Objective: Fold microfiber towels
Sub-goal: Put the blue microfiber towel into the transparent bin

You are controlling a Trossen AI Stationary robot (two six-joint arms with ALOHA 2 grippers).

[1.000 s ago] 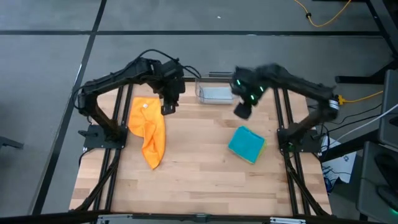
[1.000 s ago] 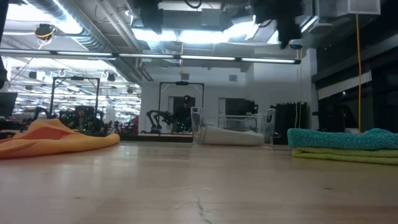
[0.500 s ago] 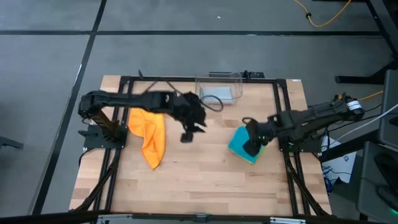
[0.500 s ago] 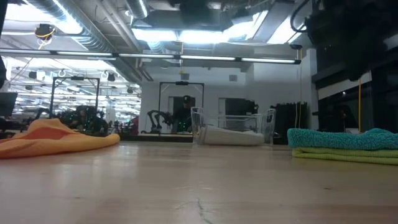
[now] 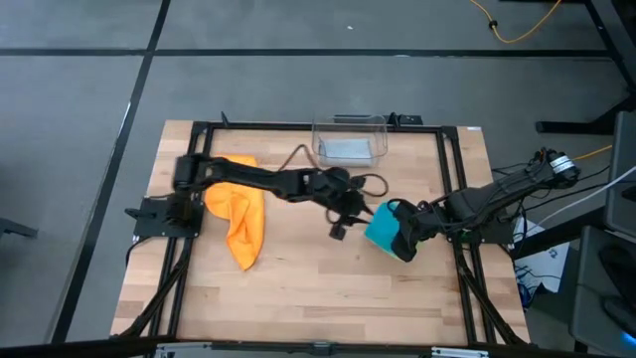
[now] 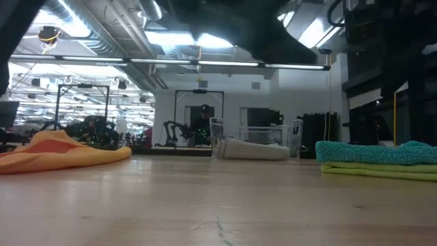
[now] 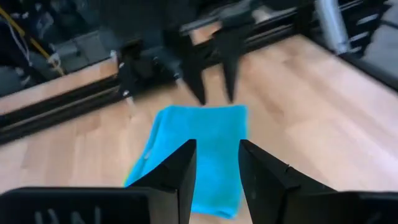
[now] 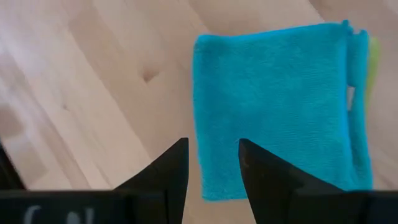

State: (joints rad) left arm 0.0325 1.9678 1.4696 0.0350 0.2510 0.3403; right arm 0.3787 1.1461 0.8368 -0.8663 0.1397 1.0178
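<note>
1. The teal blue towel (image 5: 383,227) lies folded on the right part of the table (image 5: 298,288), on top of a lime green towel (image 6: 372,169) which shows only as a thin edge under it. From above, the folded stack sits turned, with one corner toward the near edge of the table, so its sides run diagonally to the table's edges.
2. The orange towel (image 5: 238,211) lies unfolded and crumpled on the left part. Its long axis goes from far to near, and it narrows to a point at the near end.
3. The left gripper (image 5: 338,230) reaches across the middle of the table and stands just left of the teal blue towel. Its two fingers are apart with a narrow gap and they hold nothing.
4. The right gripper (image 5: 405,231) hangs over the right side of the same stack. Its fingers (image 8: 165,174) are also a little apart, and nothing is between them.
5. A clear plastic bin (image 5: 349,139) stands at the far edge of the table, in the middle, with something light grey inside; I cannot tell what it is.
</note>
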